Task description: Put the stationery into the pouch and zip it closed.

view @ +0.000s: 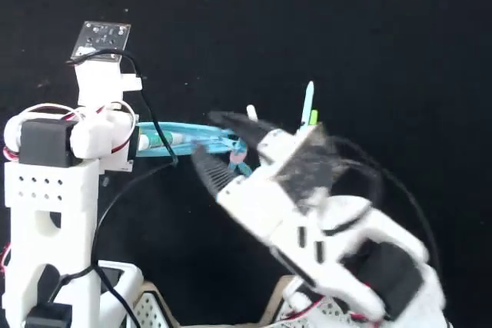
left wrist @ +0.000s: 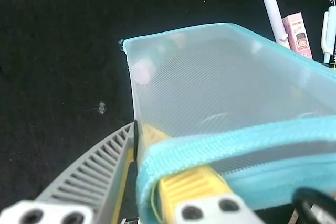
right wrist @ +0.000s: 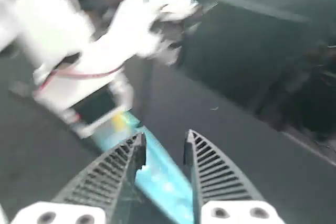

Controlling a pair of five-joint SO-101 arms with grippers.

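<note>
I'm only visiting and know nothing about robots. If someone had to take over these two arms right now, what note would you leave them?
Left gripper: shut on one end of the pouch.
Right gripper: open, in the air above the pouch, not clamped.
Things: the white pen, pink eraser and light-blue pen are on the black table beyond the pouch, outside it.
Done: the pouch is gripped at one end.
Left: put those three items into the pouch, then zip it closed. Whether the zip is open now is unclear.

Ribbed clear pouch (left wrist: 220,77) with turquoise trim; pink box (left wrist: 298,34); black table (view: 384,36)
</note>
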